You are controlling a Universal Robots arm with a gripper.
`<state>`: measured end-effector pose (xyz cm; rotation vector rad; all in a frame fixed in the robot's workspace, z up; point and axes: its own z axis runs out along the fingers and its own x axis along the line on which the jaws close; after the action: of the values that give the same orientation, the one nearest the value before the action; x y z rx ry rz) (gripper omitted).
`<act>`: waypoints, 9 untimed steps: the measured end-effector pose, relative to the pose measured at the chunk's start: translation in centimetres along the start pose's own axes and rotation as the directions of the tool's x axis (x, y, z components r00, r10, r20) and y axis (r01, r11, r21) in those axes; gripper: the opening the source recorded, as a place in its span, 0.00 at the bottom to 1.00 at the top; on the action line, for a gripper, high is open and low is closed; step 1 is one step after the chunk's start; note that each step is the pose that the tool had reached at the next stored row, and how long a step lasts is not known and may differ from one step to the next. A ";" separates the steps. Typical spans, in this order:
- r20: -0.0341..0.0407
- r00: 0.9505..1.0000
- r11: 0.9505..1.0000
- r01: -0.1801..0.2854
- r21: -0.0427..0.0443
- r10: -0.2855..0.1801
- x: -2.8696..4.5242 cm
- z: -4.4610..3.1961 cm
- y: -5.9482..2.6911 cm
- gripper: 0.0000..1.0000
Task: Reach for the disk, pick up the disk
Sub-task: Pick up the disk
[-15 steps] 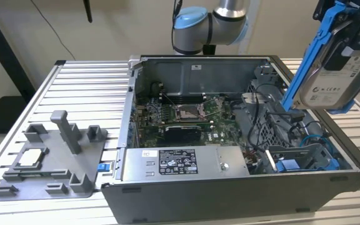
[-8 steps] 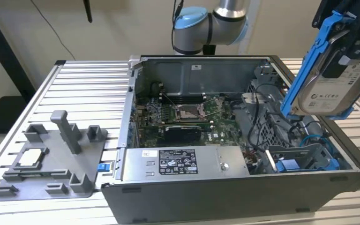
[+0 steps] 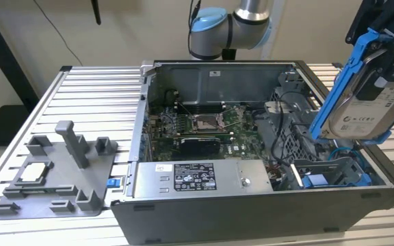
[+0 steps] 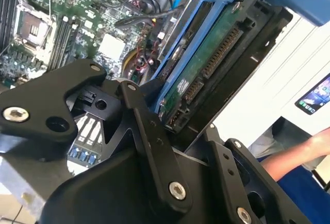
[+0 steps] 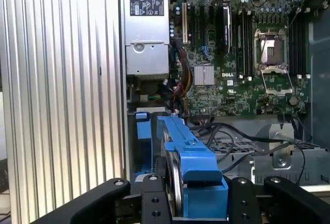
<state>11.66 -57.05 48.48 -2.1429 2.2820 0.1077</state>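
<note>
The disk point(image 3: 365, 110), a silver-grey hard drive with a white label in a bright blue caddy, hangs tilted in the air above the open computer case, at the exterior view's right. My gripper point(image 3: 381, 72) comes down from the top corner and is shut on the disk. In the second wrist view the disk's green circuit underside point(image 4: 206, 74) sits between the black fingers point(image 4: 144, 131). The first wrist view shows the disk's blue caddy edge point(image 5: 191, 167) clamped between the fingers point(image 5: 154, 203).
Below stands the open computer case point(image 3: 252, 215) with its motherboard point(image 3: 204, 125), a grey power supply box point(image 3: 197, 177) and a drive bay with blue parts point(image 3: 327, 177). A grey fixture point(image 3: 53, 174) lies on the slatted table. A person's arm point(image 4: 309, 152) is nearby.
</note>
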 end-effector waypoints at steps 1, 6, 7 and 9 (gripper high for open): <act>0.000 1.000 1.000 -0.002 0.000 0.002 0.17 0.15 -0.02 0.00; 0.000 1.000 1.000 -0.009 0.001 0.009 0.68 1.09 -0.09 0.00; 0.000 1.000 1.000 -0.009 0.001 0.009 0.69 1.27 -0.09 0.00; 0.000 1.000 1.000 -0.009 0.001 0.009 0.72 1.68 -0.11 0.00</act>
<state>11.66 -57.68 46.76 -2.1319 2.2916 0.1075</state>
